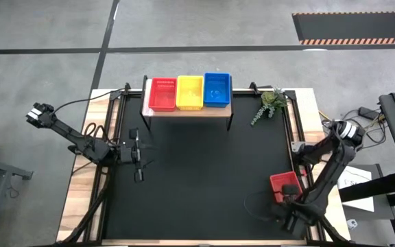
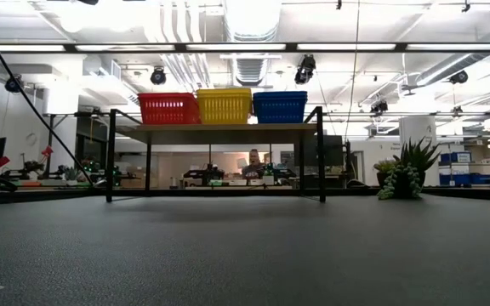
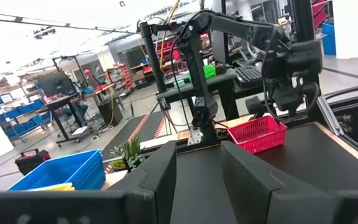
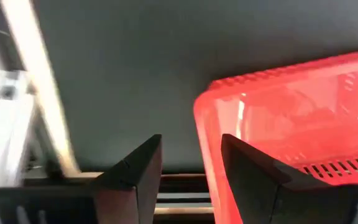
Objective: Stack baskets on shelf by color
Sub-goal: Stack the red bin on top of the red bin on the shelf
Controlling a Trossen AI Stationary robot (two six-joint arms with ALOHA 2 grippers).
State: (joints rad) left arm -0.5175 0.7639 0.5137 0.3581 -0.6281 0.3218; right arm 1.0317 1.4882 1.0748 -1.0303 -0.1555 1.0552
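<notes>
On the shelf [image 1: 187, 112] at the far edge of the desk [image 1: 197, 185], three piles stand in a row: red [image 1: 162, 94] at the left, yellow [image 1: 189, 92] in the middle, blue [image 1: 217, 89] at the right, each touching its neighbour. From above and from desk height each pile shows only one colour, so the sorting looks right, but neither view lets me count how many baskets are nested in each; the piles look about equal in height. Off the shelf only one basket shows, a red basket [image 1: 284, 185] near the right edge of the desk, well apart from the shelf. So I judge the task close to its end, with this red one left to carry over to the red pile. Counted: three piles on the shelf, one loose red basket, one small potted plant [image 1: 269, 105] just beside the shelf's right end. The left gripper [image 1: 137, 158] waits over the left part of the desk, its jaws standing apart and holding nothing. The right gripper [image 4: 190, 163] is at the red basket, jaws apart and straddling its near rim, not yet closed on it.
</notes>
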